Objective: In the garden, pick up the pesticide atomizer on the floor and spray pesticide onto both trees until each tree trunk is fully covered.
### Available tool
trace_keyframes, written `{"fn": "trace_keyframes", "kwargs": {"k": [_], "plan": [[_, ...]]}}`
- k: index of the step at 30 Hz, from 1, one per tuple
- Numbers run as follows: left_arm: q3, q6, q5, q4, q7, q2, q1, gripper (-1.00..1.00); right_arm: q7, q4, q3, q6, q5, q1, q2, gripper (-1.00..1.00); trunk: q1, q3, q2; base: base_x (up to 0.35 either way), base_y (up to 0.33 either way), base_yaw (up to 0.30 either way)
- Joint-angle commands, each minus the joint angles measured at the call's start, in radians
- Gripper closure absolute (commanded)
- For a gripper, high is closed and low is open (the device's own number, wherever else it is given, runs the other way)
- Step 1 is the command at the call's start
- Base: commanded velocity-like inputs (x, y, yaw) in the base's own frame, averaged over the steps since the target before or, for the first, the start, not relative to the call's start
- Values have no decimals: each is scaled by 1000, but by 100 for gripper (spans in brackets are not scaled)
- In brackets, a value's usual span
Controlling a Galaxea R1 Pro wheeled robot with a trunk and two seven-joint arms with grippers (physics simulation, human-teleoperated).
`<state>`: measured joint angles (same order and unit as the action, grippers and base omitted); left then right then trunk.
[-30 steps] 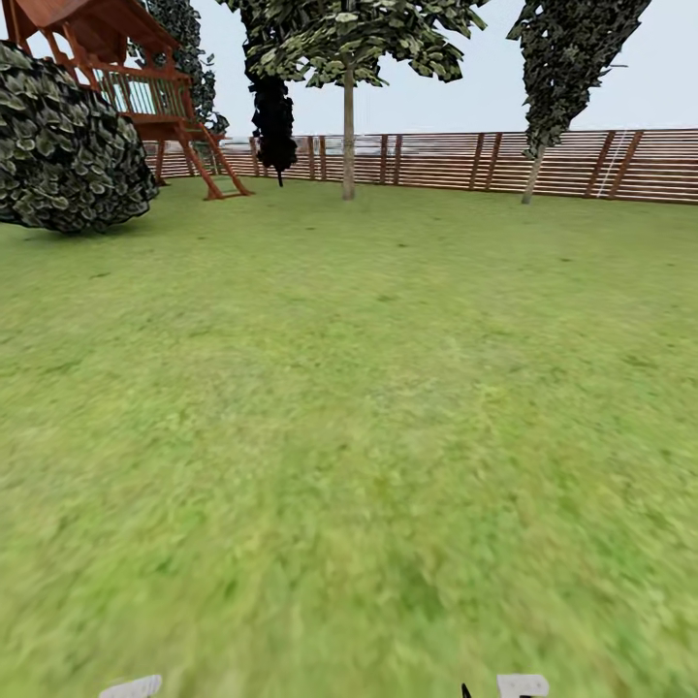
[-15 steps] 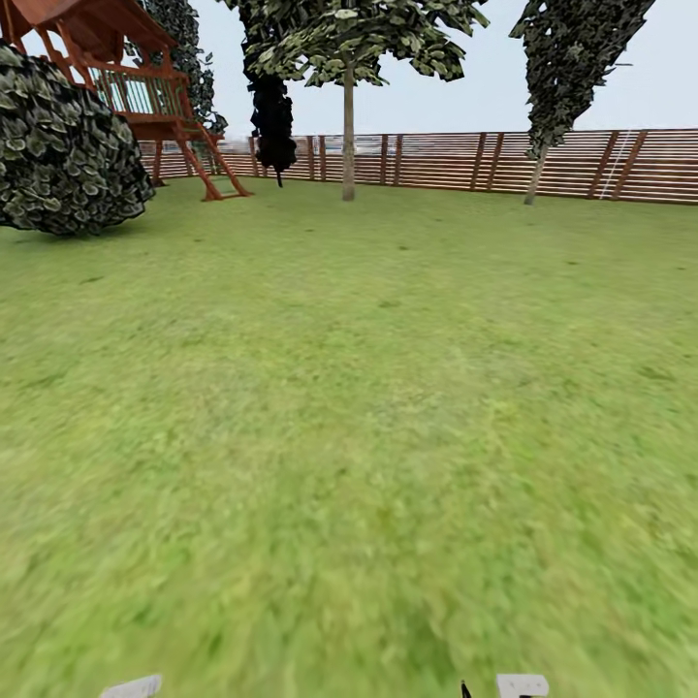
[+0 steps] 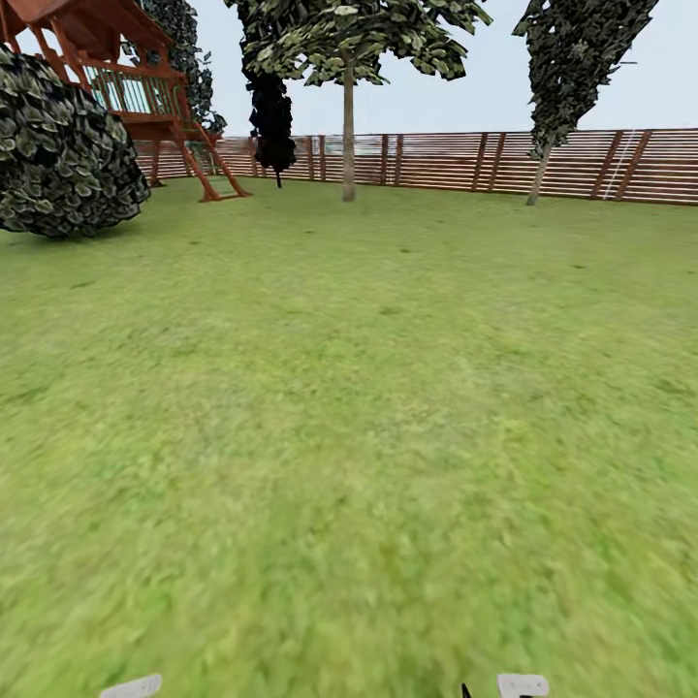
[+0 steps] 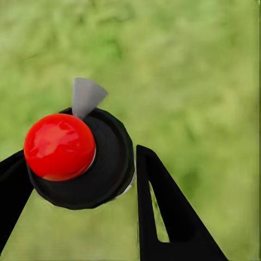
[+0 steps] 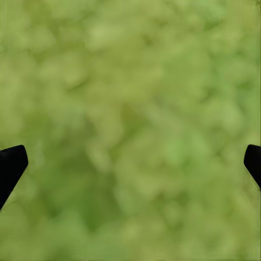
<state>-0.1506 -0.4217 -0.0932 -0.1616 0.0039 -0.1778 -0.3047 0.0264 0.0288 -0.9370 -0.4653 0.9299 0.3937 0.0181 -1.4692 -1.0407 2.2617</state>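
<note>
Grass [image 3: 349, 436] fills most of my head view, a wide green lawn running up to a brown slatted fence [image 3: 465, 160] across the top. At upper left stand a round dark bush [image 3: 63, 155] and a red wooden play tower [image 3: 126, 87]. A pale-trunked tree [image 3: 348, 126] rises at top centre, another [image 3: 538, 174] at upper right. My left gripper [image 4: 81, 163] is clamped on the pesticide atomizer [image 4: 81, 157], its red knob and black cap between the fingers. My right gripper [image 5: 130, 163] hangs spread wide over grass.
</note>
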Motion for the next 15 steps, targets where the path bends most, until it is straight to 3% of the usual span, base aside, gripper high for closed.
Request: {"fn": "trace_keyframes", "kwargs": {"k": [1,15], "plan": [[3,-3,-10,1,-1,0,-1,100,3,-1,-8,-3,10,1,0,-100,0,-1,0,341,0,0],[3,-3,-10,2,-1,0,-1,100,3,-1,-8,-3,10,1,0,-100,0,-1,0,341,0,0]]}}
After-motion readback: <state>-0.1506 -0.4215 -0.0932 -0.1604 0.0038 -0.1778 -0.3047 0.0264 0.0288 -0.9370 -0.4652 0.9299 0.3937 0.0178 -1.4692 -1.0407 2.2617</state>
